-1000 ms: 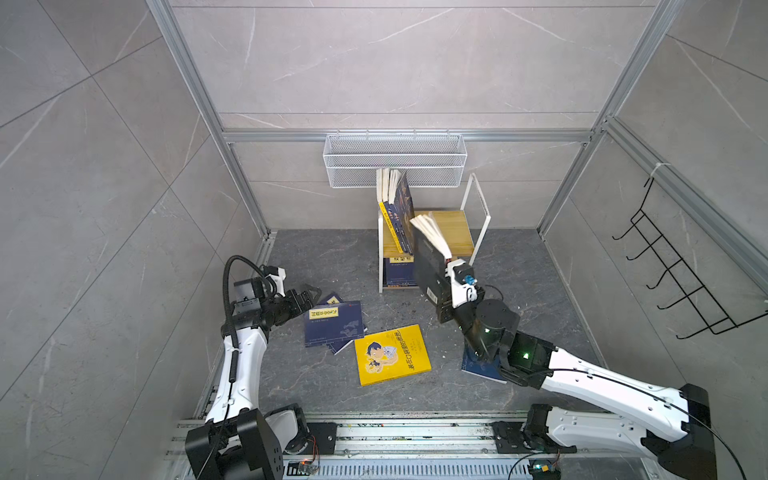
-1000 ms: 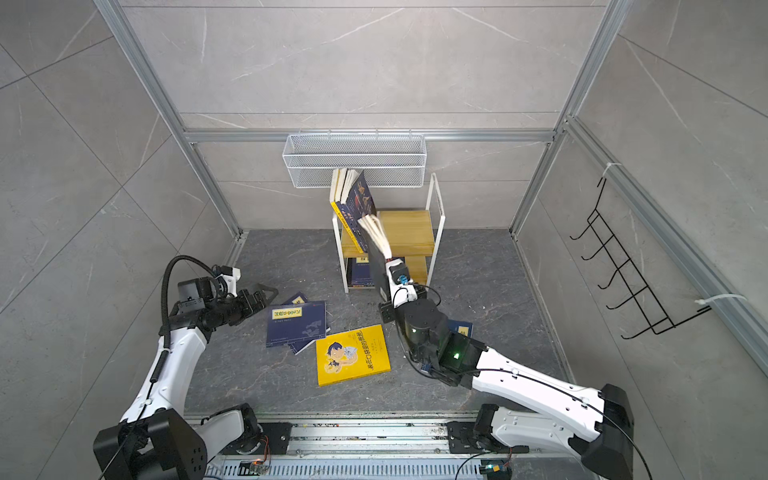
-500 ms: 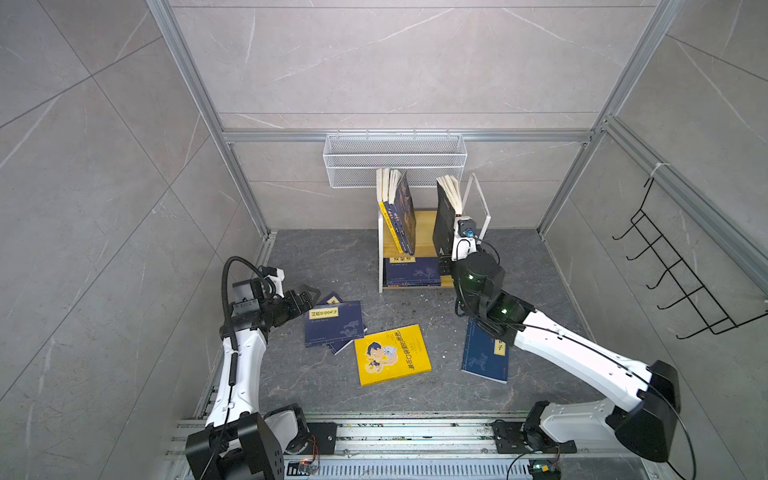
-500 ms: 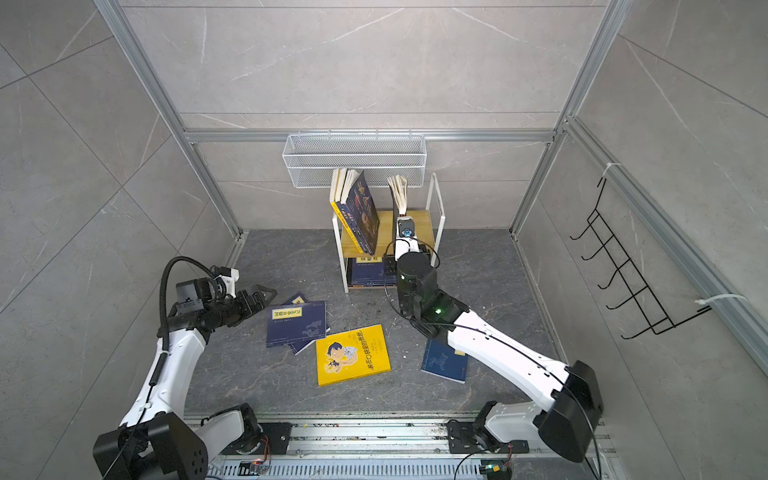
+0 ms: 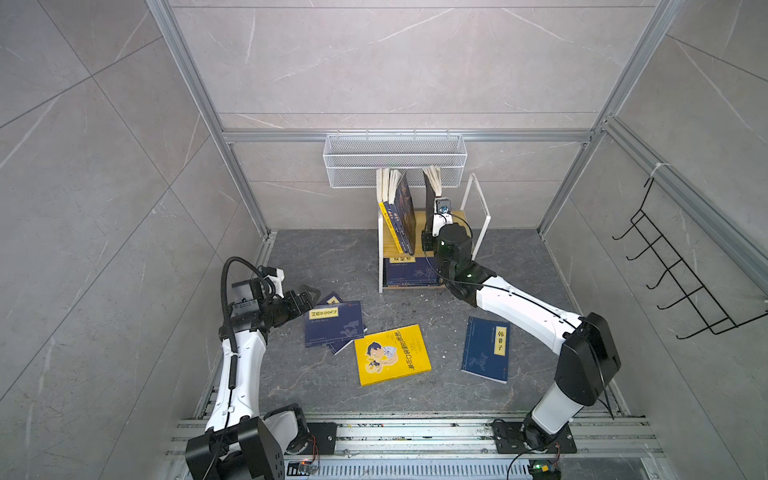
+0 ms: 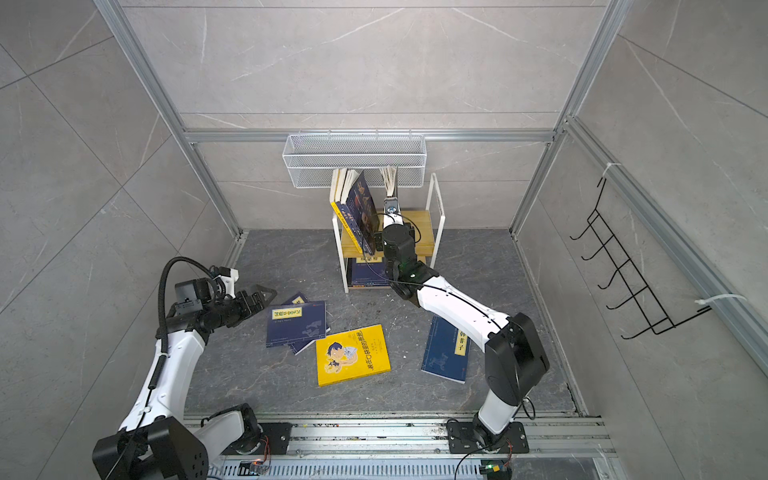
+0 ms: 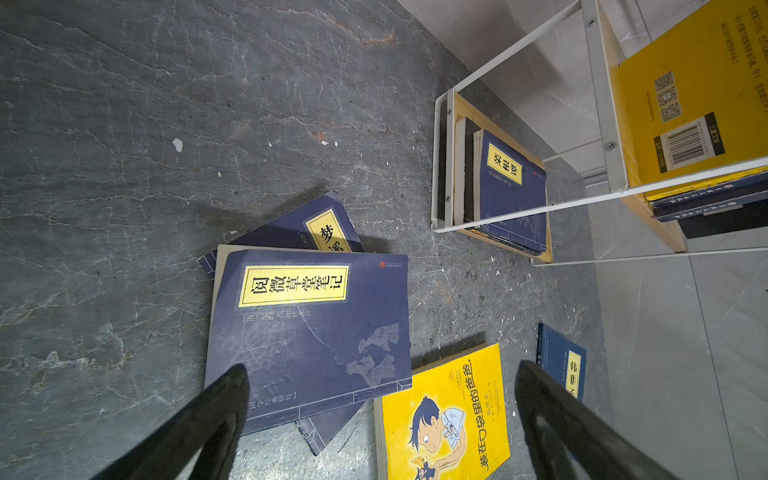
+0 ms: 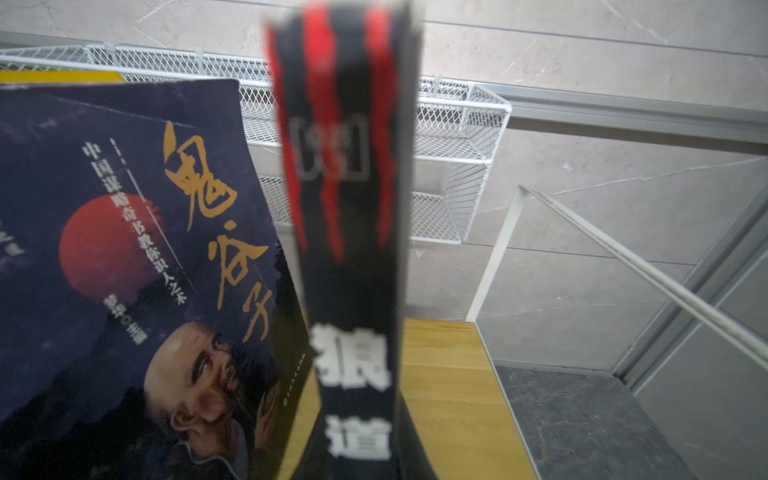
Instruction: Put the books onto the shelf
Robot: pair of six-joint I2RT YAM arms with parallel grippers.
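Now, low in both top views, four books lie flat on the floor (image 5: 415,307): a yellow book (image 5: 391,355) at centre, a navy book (image 5: 486,349) to its right, and a navy pair (image 5: 334,324) stacked askew to its left. The left gripper (image 5: 312,296) hovers just beside the pair's upper-left corner, jaws spread wide and empty, exactly where it was a second ago.

Higher in the frame, the right gripper (image 5: 433,216) is clenched on a black book (image 5: 431,189), held upright. That is the change: a second ago this book hung further out in front of the shelf (image 6: 423,227), at the same height. It has since moved level, back over the top tier, into the gap between the leaning books (image 5: 399,208) at the tier's left end and the white frame on the right. Whether its bottom edge touches the wood I cannot tell. A flat stack (image 5: 409,272) lies on the lower tier. Above and behind hangs the mesh basket (image 5: 395,160).

So this placement looks nearly done. What remains, I judge, is to set the book down against its neighbours and let go. Four books on the floor are yet to be shelved.
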